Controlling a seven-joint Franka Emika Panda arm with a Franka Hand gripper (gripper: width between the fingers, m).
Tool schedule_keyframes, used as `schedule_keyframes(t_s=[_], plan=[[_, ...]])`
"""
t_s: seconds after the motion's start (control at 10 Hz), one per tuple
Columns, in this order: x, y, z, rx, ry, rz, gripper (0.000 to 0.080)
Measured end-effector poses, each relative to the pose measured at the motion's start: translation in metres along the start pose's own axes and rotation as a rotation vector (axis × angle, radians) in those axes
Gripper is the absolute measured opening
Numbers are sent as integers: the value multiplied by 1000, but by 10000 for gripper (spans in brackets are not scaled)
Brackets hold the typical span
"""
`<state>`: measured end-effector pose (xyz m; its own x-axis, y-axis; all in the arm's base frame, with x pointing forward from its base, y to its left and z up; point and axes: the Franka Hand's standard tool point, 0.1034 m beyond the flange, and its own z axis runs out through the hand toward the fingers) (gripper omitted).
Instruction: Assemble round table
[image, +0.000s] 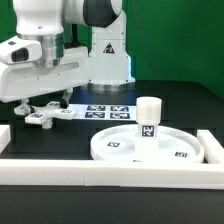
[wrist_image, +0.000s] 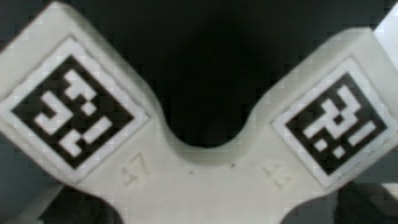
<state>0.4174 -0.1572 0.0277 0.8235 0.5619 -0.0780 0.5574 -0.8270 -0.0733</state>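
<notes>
Cross-shaped foot (wrist_image: 196, 175) lies right beneath the hand (image: 40, 105); not clenched; disc (image: 120, 150) lies well apart.

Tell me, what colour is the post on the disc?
White post, black-and-white square tag; exterior view shows it best.

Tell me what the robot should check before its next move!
1. White plastic cross-shaped foot centred under the wrist camera: ok.
2. Gripper shut on the foot: no.
3. Foot lifted off the black table: cannot tell.
4. Short white cylinder leg standing upright on the large white rimmed disc: ok.
5. Leg fastened to the disc: cannot tell.
</notes>
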Motion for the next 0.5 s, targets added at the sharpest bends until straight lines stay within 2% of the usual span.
schedule_keyframes(t_s=[0.5], plan=[[2, 3, -1, 12, -6, 28, 649]])
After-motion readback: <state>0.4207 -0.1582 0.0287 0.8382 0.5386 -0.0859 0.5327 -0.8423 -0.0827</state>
